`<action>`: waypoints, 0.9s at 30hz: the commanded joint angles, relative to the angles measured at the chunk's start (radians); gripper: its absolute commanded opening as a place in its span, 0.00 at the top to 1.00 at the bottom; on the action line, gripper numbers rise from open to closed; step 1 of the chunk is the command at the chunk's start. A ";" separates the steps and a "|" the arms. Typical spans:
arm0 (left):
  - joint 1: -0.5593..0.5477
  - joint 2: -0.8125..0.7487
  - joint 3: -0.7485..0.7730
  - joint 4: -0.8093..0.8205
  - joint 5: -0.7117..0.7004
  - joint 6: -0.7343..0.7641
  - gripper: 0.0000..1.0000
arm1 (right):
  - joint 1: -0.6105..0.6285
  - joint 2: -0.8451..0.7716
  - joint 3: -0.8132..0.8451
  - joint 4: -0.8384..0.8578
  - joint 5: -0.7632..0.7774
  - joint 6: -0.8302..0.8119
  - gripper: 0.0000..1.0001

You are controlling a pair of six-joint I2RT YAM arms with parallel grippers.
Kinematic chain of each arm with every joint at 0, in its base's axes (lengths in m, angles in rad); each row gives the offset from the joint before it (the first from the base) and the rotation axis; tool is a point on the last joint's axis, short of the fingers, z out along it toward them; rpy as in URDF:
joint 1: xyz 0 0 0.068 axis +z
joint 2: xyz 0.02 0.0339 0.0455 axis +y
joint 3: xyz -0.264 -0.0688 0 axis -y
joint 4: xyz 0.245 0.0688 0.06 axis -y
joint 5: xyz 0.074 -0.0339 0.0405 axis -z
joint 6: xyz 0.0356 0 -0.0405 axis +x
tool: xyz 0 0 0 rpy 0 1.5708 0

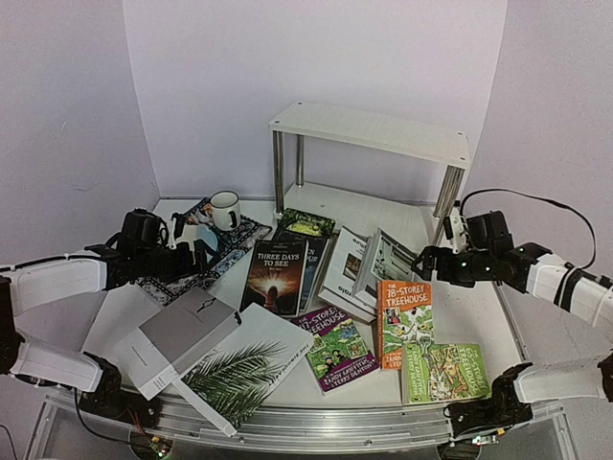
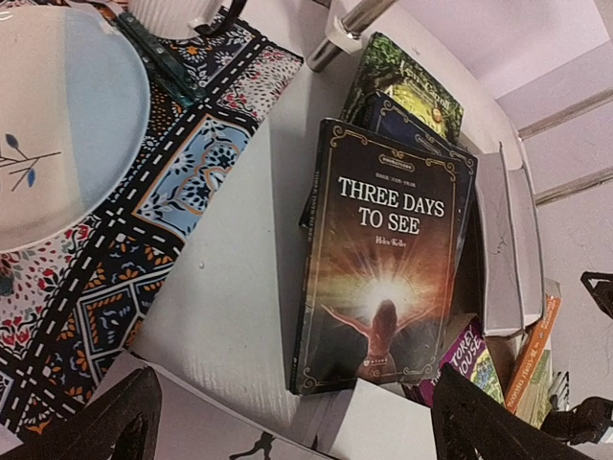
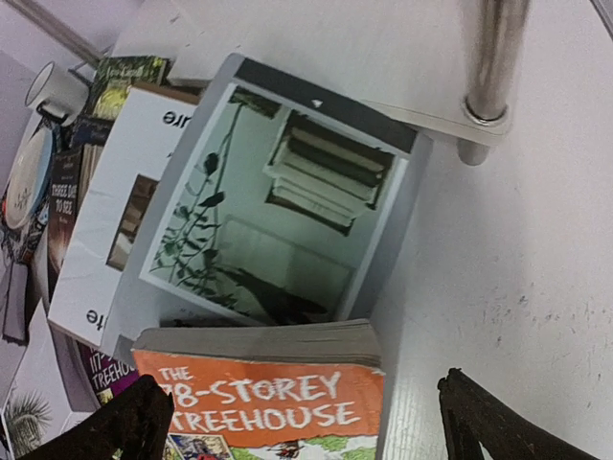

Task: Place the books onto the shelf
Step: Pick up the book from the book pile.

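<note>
Closest to the arm bases lie a green Treehouse paperback (image 1: 445,372) and a large white hardback with a palm leaf (image 1: 239,372), with a grey hardback (image 1: 177,337) overlapping its left corner. Just beyond sit the purple Treehouse paperback (image 1: 335,350) and the orange 78-Storey Treehouse (image 1: 404,321). Next come Three Days to See (image 1: 276,276), lying over a blue novel (image 1: 314,261), and two white-and-grey hardbacks (image 1: 359,261) stacked askew. Both tools hover with jaws wide apart and nothing in them: the left gripper (image 1: 199,255) at the edge of the patterned mat (image 1: 244,233), the right gripper (image 1: 422,263) near the orange paperback's top. Farthest back stands the white two-tier shelf (image 1: 374,134) on chrome legs. Its top board carries no book, and the nearest books seem only to lap its lower board's front edge. By my reading the job is barely begun, with every book left to shelve.
</note>
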 commanded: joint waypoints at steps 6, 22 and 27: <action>-0.033 -0.019 0.056 0.027 0.003 0.019 0.00 | 0.315 0.056 0.117 -0.072 0.122 -0.051 0.02; 0.162 0.045 0.062 -0.051 0.108 -0.070 0.00 | 0.897 0.260 0.172 0.041 0.406 -0.456 0.02; 0.162 0.028 0.060 -0.050 0.084 -0.064 0.00 | 0.966 0.274 0.106 0.201 0.448 -0.643 0.02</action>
